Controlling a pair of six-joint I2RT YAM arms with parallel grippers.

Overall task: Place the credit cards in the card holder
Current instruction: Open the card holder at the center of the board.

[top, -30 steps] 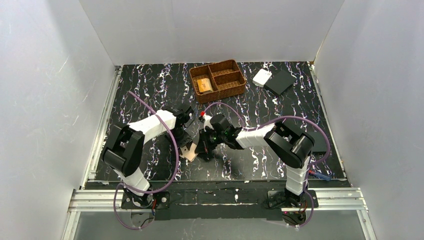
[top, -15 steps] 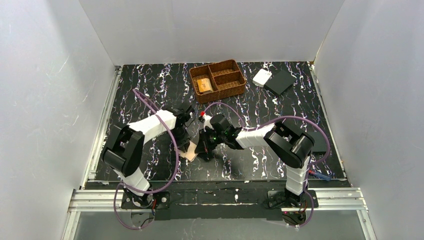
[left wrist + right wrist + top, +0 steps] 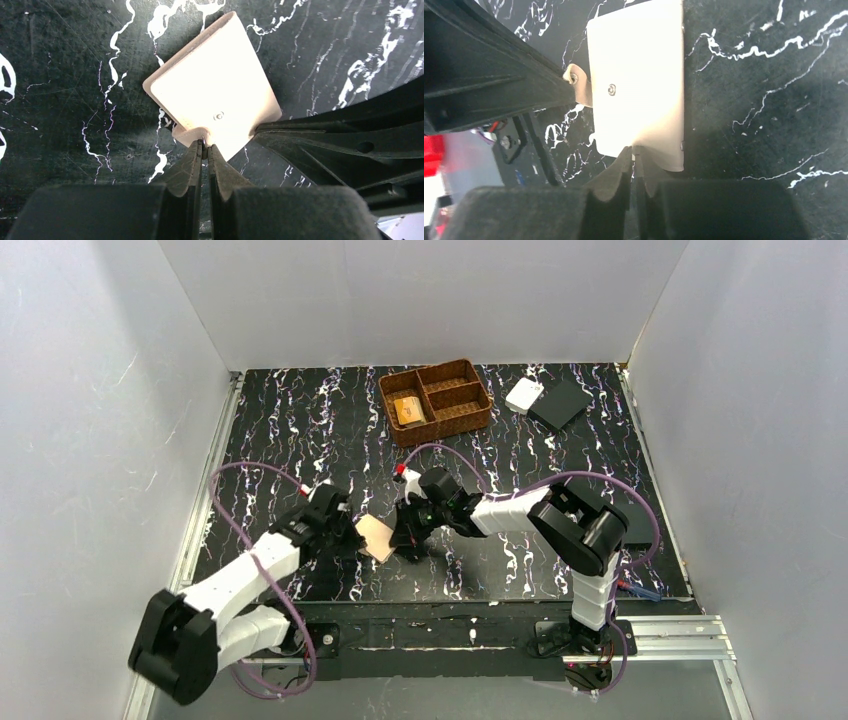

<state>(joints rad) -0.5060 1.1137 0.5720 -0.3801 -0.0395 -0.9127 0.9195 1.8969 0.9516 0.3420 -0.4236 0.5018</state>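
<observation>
**A:** Where do we stand?

**B:** The card holder lies folded shut on the table, toward the near edge, about mid-width. My left gripper is pinched tight on its snap tab. My right gripper has its jaws almost together at an adjoining edge, but I can't tell whether it holds a flap.

**A:** How would you do the next bit?

**B:** I'd open the holder slowly now that the tab is unsnapped, or the whole thing may lift. The credit cards sit in the basket near the far edge. There's open table in between, but the two grippers are crowded here.
</observation>
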